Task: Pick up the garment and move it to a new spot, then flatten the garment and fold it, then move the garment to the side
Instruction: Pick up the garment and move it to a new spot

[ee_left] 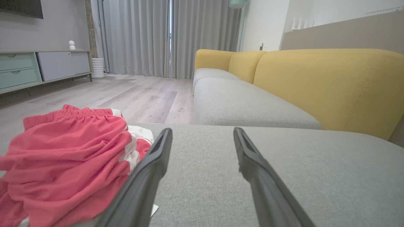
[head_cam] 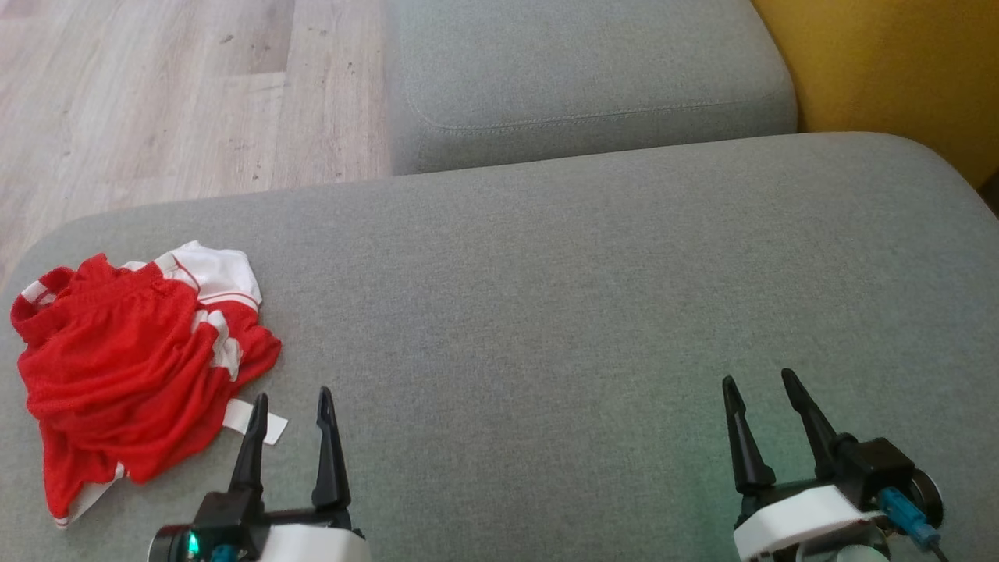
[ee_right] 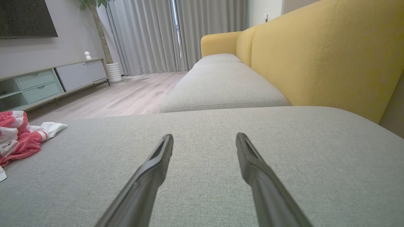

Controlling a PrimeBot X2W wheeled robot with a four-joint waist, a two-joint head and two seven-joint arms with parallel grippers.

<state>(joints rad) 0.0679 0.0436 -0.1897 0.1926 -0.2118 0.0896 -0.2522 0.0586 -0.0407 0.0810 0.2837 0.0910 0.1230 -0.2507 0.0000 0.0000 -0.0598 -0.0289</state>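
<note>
The garment is a crumpled pair of red shorts with white trim, lying at the left end of the grey cushion. My left gripper stands open just to its right, the left finger over a white tag at the garment's edge. In the left wrist view the garment bunches up left of my open left gripper. My right gripper is open over bare cushion far to the right. In the right wrist view the garment lies at the far left, well away from my open right gripper.
A second grey seat cushion lies beyond, with yellow backrests to the right. Wooden floor runs off the cushion's far left edge. A low cabinet and grey curtains stand across the room.
</note>
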